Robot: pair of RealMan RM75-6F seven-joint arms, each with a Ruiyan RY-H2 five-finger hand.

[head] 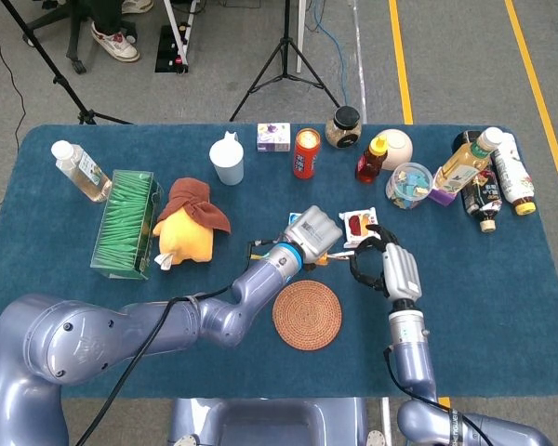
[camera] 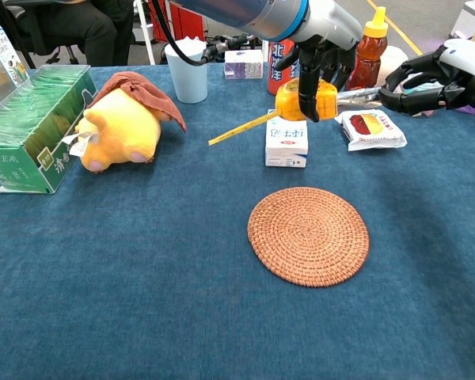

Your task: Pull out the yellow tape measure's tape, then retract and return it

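Nearest, toward the front edge: woven coaster (camera: 308, 235) lying flat on the blue cloth of the table (camera: 142, 317).

Mid-table, just behind the coaster: small white carton (camera: 286, 143). Above it the left hand (camera: 321, 36) holds the tape measure (camera: 305, 100) clear of the table, fingers wrapped down over the yellow case. A short yellow strip (camera: 239, 129) sticks out to the left, tilted down, free end in the air.

To the right, the right hand (camera: 435, 77) has its fingers curled around a pale blade (camera: 358, 95) coming off the case (looks like the tape's other run; cannot tell how firmly it is pinched).

Judged step: drawing the tape out. To do it well, keep the case steady in the left hand and move the right hand straight away along the blade's line, no twist, so the tape does not kink. Keep it above the snack packet (camera: 372, 127) beneath.

Further back: plush toy (camera: 127, 119), green tea box (camera: 32, 127) at the left edge, white cup (camera: 188, 71), red can (head: 305, 152), sauce bottle (camera: 367, 49), and bottles (head: 488, 177) at the far right corner.

Room beyond: grey floor, yellow floor lines (head: 400, 60), tripod legs (head: 284, 56).
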